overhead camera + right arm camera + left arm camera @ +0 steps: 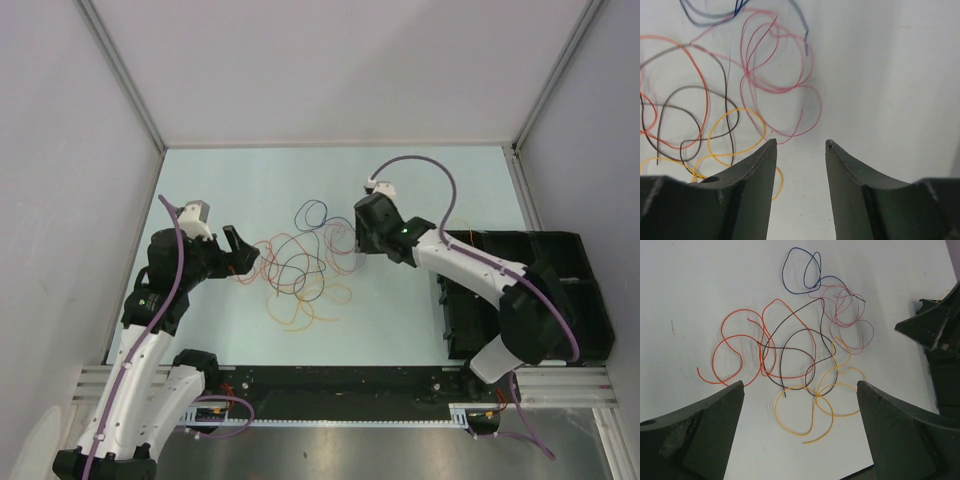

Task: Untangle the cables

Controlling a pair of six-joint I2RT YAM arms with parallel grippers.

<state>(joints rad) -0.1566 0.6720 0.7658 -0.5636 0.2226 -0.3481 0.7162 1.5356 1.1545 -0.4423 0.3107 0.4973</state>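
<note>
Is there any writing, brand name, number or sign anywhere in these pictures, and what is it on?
None can be read: no words, labels, numbers or signs show on the cables, the table, the left arm, the right arm or the black bin.

The left gripper gapes wide at the bottom of frame; the cables sprawl tangled mid-frame, orange at left, yellow low, blue up top, pink at right.
</note>
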